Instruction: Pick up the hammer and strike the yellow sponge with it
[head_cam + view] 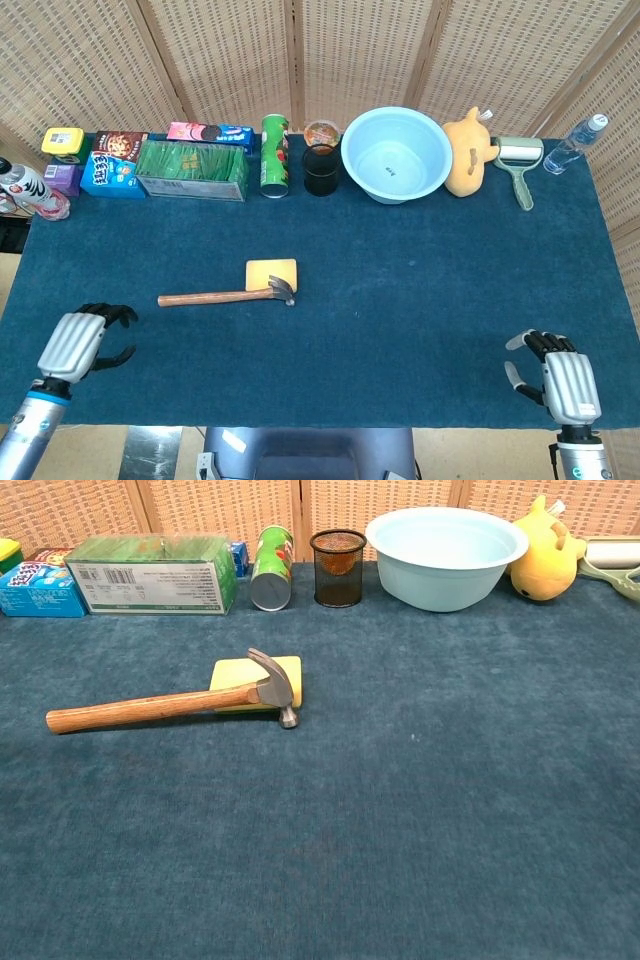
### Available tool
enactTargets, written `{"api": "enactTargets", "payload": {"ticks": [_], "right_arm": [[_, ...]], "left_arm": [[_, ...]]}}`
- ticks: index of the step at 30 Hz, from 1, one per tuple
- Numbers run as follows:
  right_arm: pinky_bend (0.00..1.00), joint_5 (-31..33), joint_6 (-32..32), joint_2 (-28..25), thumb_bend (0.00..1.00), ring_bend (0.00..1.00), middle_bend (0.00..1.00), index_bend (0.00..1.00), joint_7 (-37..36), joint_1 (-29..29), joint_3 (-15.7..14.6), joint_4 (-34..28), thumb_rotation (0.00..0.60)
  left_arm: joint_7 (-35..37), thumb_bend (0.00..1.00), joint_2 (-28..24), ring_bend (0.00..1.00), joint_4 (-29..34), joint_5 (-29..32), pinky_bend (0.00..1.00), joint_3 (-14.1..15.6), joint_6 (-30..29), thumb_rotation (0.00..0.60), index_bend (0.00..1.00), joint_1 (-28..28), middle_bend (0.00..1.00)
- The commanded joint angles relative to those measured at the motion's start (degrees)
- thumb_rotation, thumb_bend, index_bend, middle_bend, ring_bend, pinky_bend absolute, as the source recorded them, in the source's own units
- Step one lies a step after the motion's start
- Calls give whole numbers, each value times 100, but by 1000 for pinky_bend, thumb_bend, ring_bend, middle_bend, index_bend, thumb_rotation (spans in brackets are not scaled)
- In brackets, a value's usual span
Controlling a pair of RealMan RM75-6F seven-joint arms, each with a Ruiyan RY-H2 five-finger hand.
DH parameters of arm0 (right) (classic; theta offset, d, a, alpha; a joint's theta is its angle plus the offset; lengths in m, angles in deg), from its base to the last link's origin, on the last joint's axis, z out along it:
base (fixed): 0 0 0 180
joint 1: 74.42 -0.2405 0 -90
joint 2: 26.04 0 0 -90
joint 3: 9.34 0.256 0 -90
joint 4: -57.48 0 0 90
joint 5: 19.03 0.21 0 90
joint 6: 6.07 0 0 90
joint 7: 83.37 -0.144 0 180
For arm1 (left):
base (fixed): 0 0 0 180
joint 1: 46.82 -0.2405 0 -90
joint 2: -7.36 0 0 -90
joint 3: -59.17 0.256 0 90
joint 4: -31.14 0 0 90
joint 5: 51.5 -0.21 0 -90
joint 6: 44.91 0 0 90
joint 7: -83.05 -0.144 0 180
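A hammer (226,296) (160,706) with a wooden handle and a steel claw head lies on the blue cloth, handle pointing left. Its head rests on the right end of the flat yellow sponge (271,272) (250,676). My left hand (78,344) hovers over the near left part of the table, fingers apart and holding nothing, well to the left of the handle's end. My right hand (561,383) sits at the near right edge, fingers loosely spread and holding nothing. The chest view shows neither hand.
Along the far edge stand snack boxes (190,168), a green can (274,155), a black mesh cup (321,170), a light blue bowl (396,155), a yellow plush toy (468,152), a lint roller (519,162) and a water bottle (573,145).
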Motion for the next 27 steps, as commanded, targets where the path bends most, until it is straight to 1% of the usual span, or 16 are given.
{"api": "enactTargets", "payload": {"ticks": [1, 2, 6, 9, 13, 14, 18, 22, 27], "right_arm": [[350, 30, -103, 1, 369, 425, 460, 472, -145, 83, -11, 95, 600], [350, 30, -119, 3, 370, 425, 460, 472, -170, 94, -11, 114, 600], [351, 59, -176, 2, 370, 425, 460, 472, -322, 155, -14, 210, 600], [350, 52, -189, 9, 369, 425, 460, 472, -413, 164, -11, 260, 600], [350, 51, -210, 10, 370, 426, 460, 472, -481, 173, 8, 312, 600], [350, 63, -221, 2, 370, 426, 460, 472, -522, 186, 10, 330, 600], [351, 89, -232, -20, 370, 426, 460, 472, -583, 209, 23, 368, 600], [351, 71, -281, -28, 370, 425, 460, 472, -617, 227, 36, 383, 600], [350, 118, -325, -26, 370, 426, 460, 472, -669, 302, 26, 420, 600]], "left_arm": [[-200, 272, 154, 357, -141, 456, 325, -341, 897, 600, 405, 720, 470], [-291, 271, 192, 354, -167, 540, 325, -378, 963, 600, 405, 780, 467], [-1037, 266, 478, 338, -216, 1196, 326, -607, 1386, 600, 405, 1197, 447], [-1440, 234, 687, 334, -269, 1552, 326, -701, 1562, 600, 406, 1446, 441], [-1861, 203, 991, 320, -424, 1877, 326, -791, 1612, 600, 402, 1715, 427], [-1980, 202, 1151, 320, -507, 1954, 327, -831, 1591, 600, 400, 1810, 425], [-2239, 208, 1463, 320, -702, 2253, 327, -854, 1590, 600, 398, 1999, 423], [-2335, 242, 1644, 321, -855, 2536, 331, -861, 1680, 600, 398, 2143, 423], [-2396, 246, 1872, 320, -1089, 2860, 334, -848, 1757, 600, 398, 2310, 423]]}}
